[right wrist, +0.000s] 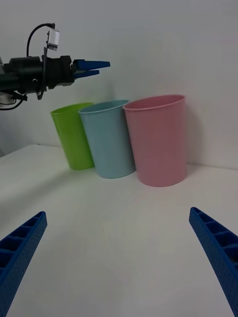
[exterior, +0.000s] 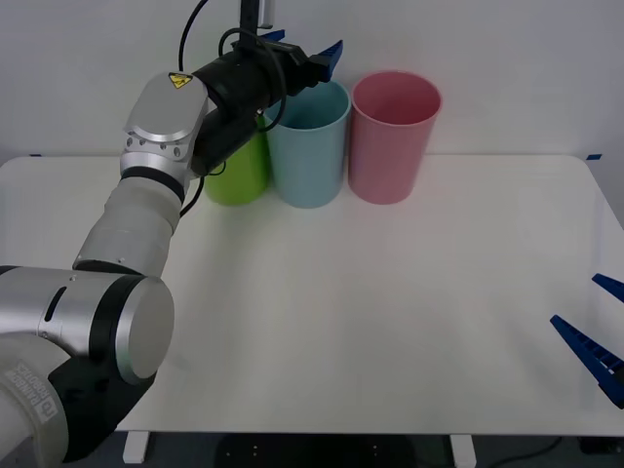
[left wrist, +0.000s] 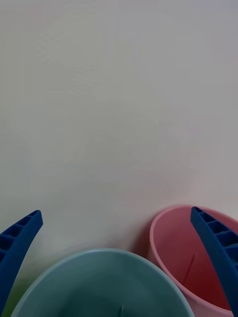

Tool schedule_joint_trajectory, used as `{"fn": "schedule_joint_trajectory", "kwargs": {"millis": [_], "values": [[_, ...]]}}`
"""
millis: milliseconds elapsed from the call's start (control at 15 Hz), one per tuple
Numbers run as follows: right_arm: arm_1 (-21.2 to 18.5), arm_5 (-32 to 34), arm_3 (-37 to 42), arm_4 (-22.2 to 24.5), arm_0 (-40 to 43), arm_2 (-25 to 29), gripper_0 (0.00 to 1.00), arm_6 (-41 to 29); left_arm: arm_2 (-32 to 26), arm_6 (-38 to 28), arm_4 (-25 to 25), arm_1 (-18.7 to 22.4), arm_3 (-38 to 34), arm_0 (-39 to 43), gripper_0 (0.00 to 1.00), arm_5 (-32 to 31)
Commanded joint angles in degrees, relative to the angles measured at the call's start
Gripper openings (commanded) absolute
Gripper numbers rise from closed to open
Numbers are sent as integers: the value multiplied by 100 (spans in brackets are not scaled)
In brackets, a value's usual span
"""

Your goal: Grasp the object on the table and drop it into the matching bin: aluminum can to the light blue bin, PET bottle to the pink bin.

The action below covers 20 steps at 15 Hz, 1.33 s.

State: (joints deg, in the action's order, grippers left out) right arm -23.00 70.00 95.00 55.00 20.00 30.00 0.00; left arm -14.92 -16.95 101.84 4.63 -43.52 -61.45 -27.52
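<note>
My left gripper [exterior: 307, 51] hangs open just above the rim of the light blue bin [exterior: 310, 146], with nothing between its fingers. In the left wrist view the open gripper [left wrist: 116, 213] points level at the wall above the light blue bin [left wrist: 99, 282], and the pink bin [left wrist: 178, 247] stands beside it. The pink bin [exterior: 390, 136] is to the right of the blue one. The aluminum can and the PET bottle are out of view. My right gripper [exterior: 575, 300] is held open in the air at the table's right edge. From the right wrist I see its open gripper [right wrist: 117, 213], the left gripper [right wrist: 99, 68], the light blue bin [right wrist: 109, 143] and the pink bin [right wrist: 158, 143].
A lime green bin [exterior: 239, 171] stands left of the blue bin, partly behind my left arm; the same green bin [right wrist: 74, 133] also shows from the right wrist. The three bins line the far edge of the white table [exterior: 390, 312], in front of a pale wall.
</note>
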Motion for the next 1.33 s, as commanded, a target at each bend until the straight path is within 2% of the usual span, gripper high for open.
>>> {"fn": "schedule_joint_trajectory", "kwargs": {"millis": [67, 533, 867, 1333], "values": [[0, 0, 0, 0, 0, 0, 100, 0, 42, 26, -217, 117, -7, 19, 100, -78], [0, 0, 0, 0, 0, 0, 100, 0, 332, 245, -1175, 478, -148, 361, 100, -280], [0, 0, 0, 0, 0, 0, 100, 0, 649, 254, -1931, 865, -1001, 1144, 100, -535], [0, 0, 0, 0, 0, 0, 100, 0, 1114, 280, -3126, 2025, -2380, 2576, 100, -834]]}}
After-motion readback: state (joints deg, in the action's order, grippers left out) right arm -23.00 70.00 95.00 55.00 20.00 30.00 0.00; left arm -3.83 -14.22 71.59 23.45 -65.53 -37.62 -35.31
